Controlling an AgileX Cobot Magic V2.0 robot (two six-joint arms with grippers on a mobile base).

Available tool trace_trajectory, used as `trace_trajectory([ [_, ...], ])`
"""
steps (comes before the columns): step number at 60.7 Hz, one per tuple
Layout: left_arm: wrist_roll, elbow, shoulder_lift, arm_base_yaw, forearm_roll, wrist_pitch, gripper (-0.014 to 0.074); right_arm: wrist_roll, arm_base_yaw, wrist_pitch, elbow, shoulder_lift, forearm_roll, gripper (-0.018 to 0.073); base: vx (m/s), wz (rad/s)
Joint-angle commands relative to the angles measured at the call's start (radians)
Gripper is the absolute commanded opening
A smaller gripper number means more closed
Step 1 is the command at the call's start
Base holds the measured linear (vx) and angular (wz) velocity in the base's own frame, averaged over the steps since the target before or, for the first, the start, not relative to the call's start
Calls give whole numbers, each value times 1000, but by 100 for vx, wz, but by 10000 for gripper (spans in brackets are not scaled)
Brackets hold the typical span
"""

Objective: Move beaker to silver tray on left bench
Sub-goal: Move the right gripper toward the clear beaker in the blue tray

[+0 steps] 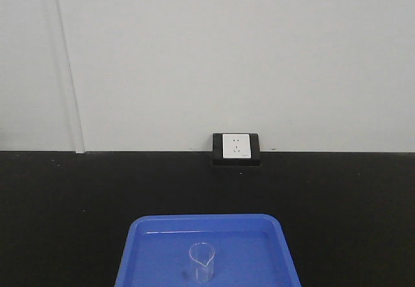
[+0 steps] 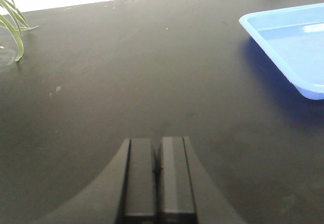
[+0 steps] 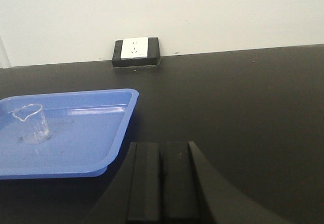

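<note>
Now | one beaker point(image 1: 201, 264) in one blue tray point(image 1: 155, 248) | left gripper point(image 2: 157, 143), right gripper point(image 3: 161, 146): jaws closed, empty

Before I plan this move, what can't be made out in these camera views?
Silver tray: outside every view.
Small clear glass beaker: whether it holds liquid, too transparent in front and right wrist views.
Blue plastic tray: near edge cut off by front view's bottom.
Green plant leaves: rest cut off at left wrist view's left edge.

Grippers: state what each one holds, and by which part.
Nothing is held. The left gripper and the right gripper are both shut with nothing between them; the beaker stands free in the blue tray.
</note>
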Motion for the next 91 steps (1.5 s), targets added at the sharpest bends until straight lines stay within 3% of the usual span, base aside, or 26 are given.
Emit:
trace_trajectory([
  [1, -2, 20, -7, -6, -3, -76, 1, -11, -2, -87, 5, -11, -11, -11, 0, 0],
  [19, -2, 20, -7, -6, -3, -76, 1, -11, -2, -96, 5, -11, -1, -11, 0, 0],
  [25, -2, 20, -7, -6, -3, -76, 1, -12, -2, -157, 3, -11, -3, -11, 0, 0],
  [35, -2, 20, -7, -6, -3, -76, 1, -57, -2, -204, -106, 12, -33, -11, 0, 0],
  [54, -2, 20, -7, -6, -3, -76, 1, -132, -2, -404, -496, 532, -88, -11, 0, 0],
  [73, -2, 20, -7, -6, -3, -76, 1, -123, -2, -606, -591, 923, -83, -4, 0, 0],
  [82, -2, 20, -7, -6, -3, -76, 1, -99, -2, -641, -591, 1000, -83, 52, 0, 0],
  [91, -2, 20, -7, -6, -3, -76, 1, -19, -2, -640, -591, 1048, -83, 201, 0, 0],
])
